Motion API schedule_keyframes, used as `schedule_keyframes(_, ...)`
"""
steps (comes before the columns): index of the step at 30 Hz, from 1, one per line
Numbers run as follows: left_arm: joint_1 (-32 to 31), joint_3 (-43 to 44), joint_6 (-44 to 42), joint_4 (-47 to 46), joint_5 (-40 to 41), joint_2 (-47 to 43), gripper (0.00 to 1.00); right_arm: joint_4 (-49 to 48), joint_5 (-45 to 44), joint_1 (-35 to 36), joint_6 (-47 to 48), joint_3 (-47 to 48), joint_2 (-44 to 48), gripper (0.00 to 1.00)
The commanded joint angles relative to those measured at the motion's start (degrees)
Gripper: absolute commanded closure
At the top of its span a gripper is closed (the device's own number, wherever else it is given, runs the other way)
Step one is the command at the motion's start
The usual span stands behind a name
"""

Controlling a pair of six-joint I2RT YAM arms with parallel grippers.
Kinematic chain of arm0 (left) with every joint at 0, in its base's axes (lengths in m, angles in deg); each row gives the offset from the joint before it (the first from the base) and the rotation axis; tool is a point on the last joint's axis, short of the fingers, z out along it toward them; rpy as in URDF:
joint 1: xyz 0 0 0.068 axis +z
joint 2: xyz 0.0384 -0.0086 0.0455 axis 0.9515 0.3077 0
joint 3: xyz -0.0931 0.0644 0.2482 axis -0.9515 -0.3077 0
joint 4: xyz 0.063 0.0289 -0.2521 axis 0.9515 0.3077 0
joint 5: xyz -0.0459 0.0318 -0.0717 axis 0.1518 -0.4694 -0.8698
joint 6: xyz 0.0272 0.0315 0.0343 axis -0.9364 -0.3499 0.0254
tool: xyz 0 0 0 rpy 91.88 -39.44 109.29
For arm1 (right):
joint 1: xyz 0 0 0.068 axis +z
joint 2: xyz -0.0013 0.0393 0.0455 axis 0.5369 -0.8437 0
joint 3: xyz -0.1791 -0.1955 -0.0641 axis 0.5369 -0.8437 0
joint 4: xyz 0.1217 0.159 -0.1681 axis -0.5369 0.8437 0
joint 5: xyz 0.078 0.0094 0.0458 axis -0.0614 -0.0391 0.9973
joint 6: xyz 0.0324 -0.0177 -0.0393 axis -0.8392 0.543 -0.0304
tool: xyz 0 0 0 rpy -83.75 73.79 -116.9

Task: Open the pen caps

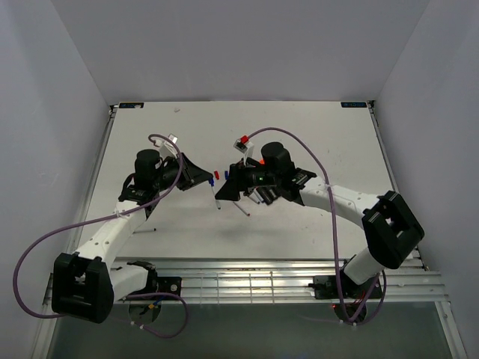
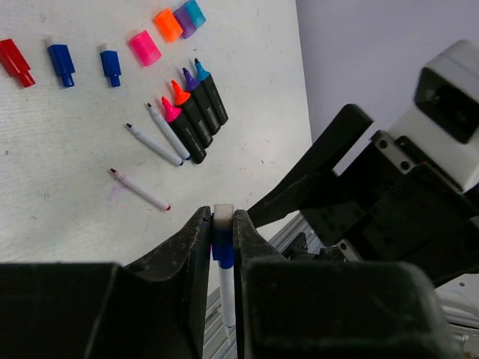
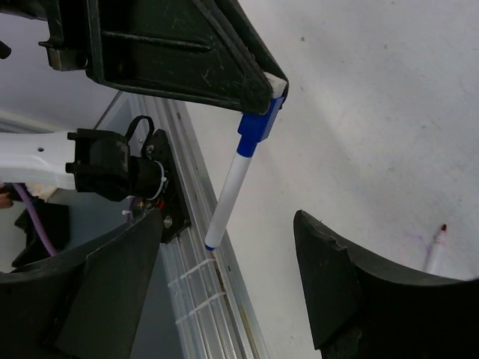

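No legible text, label or number anywhere in view.

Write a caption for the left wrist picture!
Left gripper pinches a white pen by its blue cap; loose caps and uncapped markers lie beyond.

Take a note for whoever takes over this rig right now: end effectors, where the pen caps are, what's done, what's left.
Left end effector: shut on the blue cap of a white pen.
Right end effector: open, near that pen's body, not gripping.
Done: seven loose caps on the table, by uncapped markers and thin pens.
Left: pull this cap off.
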Motion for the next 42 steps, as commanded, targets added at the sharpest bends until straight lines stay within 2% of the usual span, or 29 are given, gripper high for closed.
schedule_keyframes(1, -1.02, -0.28, 2.55, -5.33, -0.79, -1.01, 1.0, -10.38, 7.27, 0.46, -5.12, -1.04, -2.86, 0.24)
schedule_keyframes(5, -2.08, -0.2, 5.36, -6.83, -0.18, -0.4, 1.0, -13.47, 7.63, 0.64, -6.7, -2.19, -4.36, 0.29)
schedule_keyframes(8, -3.22, 0.24, 7.38, -8.5, -0.18, 0.04, 1.0, -13.47, 7.1, 0.9, -6.88, -1.92, -6.2, 0.37)
schedule_keyframes(11, -4.8, 1.47, 7.74, -6.5, 1.84, 0.83, 1.0, -14.26, 5.17, 0.91, -7.14, -2.45, -6.39, 0.65)
schedule_keyframes(12, -5.32, 2.69, 7.74, -5.18, 2.8, 1.53, 1.0, -13.48, 2.99, 0.99, -6.79, -2.19, -6.12, 0.91)
schedule_keyframes(13, -5.68, 3.49, 7.74, -3.51, 3.94, 1.98, 1.0, -11.73, 1.14, 1.25, -5.92, -1.58, -5.86, 0.92)
schedule_keyframes(14, -5.94, 4.54, 7.48, 2.25, 7.35, 2.59, 1.0, -4.41, -1.66, 1.6, -1.3, -0.44, -5.6, 0.92)
schedule_keyframes(16, -7.61, 9.63, 6.87, 9.39, 13.32, 5.31, 1.0, 8.61, -25.14, 6.68, 6.53, 6.92, -4.98, 0.92)
schedule_keyframes(17, -8.31, 12.17, 6.52, 18.21, 20.75, 6.97, 1.0, 14.68, -38.64, 9.4, 12.83, 9.65, -5.41, 0.92)
schedule_keyframes(18, -9.01, 14.46, 5.82, 21.43, 23.09, 8.73, 1.0, 22.75, -61.57, 15.0, 15.77, 14.72, -8.03, 0.92)
schedule_keyframes(21, -9.02, 19.4, 5.2, 25.95, 25.31, 14.01, 1.0, 34.46, -92.01, 21.19, 21.5, 20.47, -15.75, 0.92)
schedule_keyframes(23, -8.85, 22.2, 4.58, 27.08, 25.05, 17.0, 1.0, 37.58, -95.2, 21.38, 20.64, 22.42, -17.45, 0.92)
schedule_keyframes(25, -8.23, 23.53, 3.79, 27.18, 23.82, 19.11, 1.0, 33.5, -90.39, 21.3, 21.33, 18.24, -14.4, 0.92)
schedule_keyframes(28, -5.95, 24.15, 2.83, 25.96, 21.8, 19.12, 1.0, 26.99, -77.23, 20.42, 21.51, 11.99, -8.16, 0.92)
schedule_keyframes(29, -4.38, 24.15, 2.47, 25.95, 21.54, 18.86, 1.0, 25.22, -68.49, 19.55, 21.86, 10.4, -5.1, 0.92)
schedule_keyframes(31, -2.53, 24.06, 1.16, 25.43, 19.88, 18.24, 1.0, 19.44, -58.25, 18.66, 22.3, 6.97, -1.92, 0.92)
schedule_keyframes(32, -0.69, 23.54, 1.07, 24.38, 19.6, 17.11, 1.0, 17.14, -47.15, 17.27, 22.13, 3.21, 1.4, 0.92)
schedule_keyframes(34, 0.82, 22.48, 0.63, 23.49, 17.94, 16.31, 1.0, 12.31, -34.45, 15.5, 20.56, -0.67, 4.32, 0.92)
schedule_keyframes(35, 1.61, 22.13, 0.28, 22.44, 16.97, 16.05, 1.0, 5.58, -27.51, 13.23, 19.06, -2.78, 5.73, 0.92)
schedule_keyframes(36, 2.83, 21.35, 0.27, 22.09, 16.09, 15.69, 1.0, 2.21, -15.78, 11.99, 17.31, -6.72, 7.75, 0.92)
schedule_keyframes(37, 3.19, 21.16, 0.27, 21.82, 15.39, 15.78, 1.0, -0.87, -10.88, 10.85, 15.55, -8.24, 8.37, 0.92)
schedule_keyframes(39, 3.37, 20.99, -0.42, 22.52, 15.64, 16.04, 1.0, -4.14, -6.36, 9.35, 12.64, -10.18, 8.91, 0.92)
schedule_keyframes(41, 3.46, 20.29, -0.95, 23.83, 17.21, 16.83, 1.0, -3.98, -5.91, 8.47, 12.28, -10.54, 8.56, 0.92)
schedule_keyframes(42, 3.63, 20.02, -1.48, 24.36, 18.62, 16.92, 1.0, -4.07, -2.86, 7.94, 11.85, -10.8, 8.3, 0.92)
